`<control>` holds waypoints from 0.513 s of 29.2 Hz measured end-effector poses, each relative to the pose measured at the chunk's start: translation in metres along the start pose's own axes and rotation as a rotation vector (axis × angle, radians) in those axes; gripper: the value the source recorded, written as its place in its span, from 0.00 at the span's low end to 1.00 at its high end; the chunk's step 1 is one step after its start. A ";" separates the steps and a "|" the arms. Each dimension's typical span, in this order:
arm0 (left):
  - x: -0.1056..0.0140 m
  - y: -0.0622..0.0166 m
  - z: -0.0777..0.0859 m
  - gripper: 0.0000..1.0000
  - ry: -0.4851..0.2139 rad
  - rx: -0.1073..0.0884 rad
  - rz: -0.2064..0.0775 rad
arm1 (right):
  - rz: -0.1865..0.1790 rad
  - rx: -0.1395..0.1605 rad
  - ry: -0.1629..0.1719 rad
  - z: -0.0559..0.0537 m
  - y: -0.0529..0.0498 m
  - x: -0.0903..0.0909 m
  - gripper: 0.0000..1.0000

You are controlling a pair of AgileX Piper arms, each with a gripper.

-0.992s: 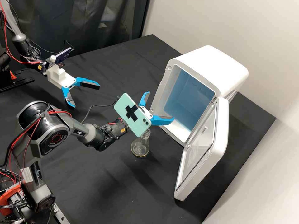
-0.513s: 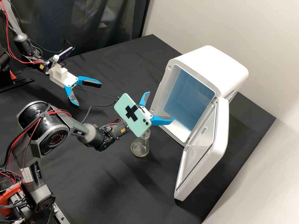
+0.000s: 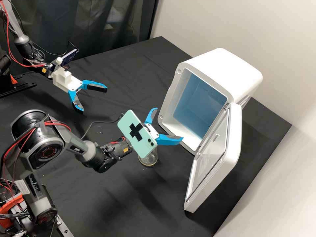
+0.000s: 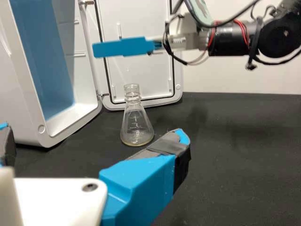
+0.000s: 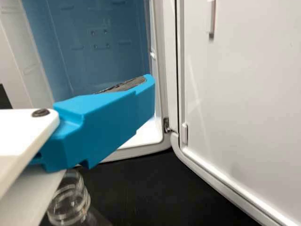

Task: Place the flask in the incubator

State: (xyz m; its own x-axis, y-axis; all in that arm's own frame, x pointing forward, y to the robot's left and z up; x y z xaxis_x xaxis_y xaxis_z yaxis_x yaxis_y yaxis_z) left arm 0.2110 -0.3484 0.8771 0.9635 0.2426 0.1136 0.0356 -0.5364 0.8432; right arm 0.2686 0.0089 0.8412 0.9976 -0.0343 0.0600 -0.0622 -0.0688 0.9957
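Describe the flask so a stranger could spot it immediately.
Find the white box-shaped incubator with the blue interior, its door swung open, on the black bench. On the bench just before its opening stands a small clear glass conical flask, upright, beneath the right arm's open blue claw. It is the only transparent, narrow-necked vessel there.

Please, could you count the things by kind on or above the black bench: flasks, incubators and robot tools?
Flask: 1
Incubator: 1
Tools: 2, the left tool and the right tool
Total: 4
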 end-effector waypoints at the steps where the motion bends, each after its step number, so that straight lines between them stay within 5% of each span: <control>1: 0.000 0.0000 0.000 1.00 0.000 0.000 0.000 | -0.001 0.002 -0.010 0.002 0.000 -0.002 1.00; 15: 0.000 -0.0006 0.001 1.00 -0.016 0.004 -0.006 | -0.100 -0.015 -0.066 0.022 -0.014 -0.031 1.00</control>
State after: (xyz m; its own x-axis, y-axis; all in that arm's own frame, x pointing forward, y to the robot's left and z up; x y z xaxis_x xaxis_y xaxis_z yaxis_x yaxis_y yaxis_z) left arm 0.2113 -0.3492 0.8759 0.9672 0.2333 0.1002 0.0425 -0.5378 0.8420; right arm 0.2374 -0.0112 0.8241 0.9946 -0.0940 -0.0439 0.0383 -0.0608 0.9974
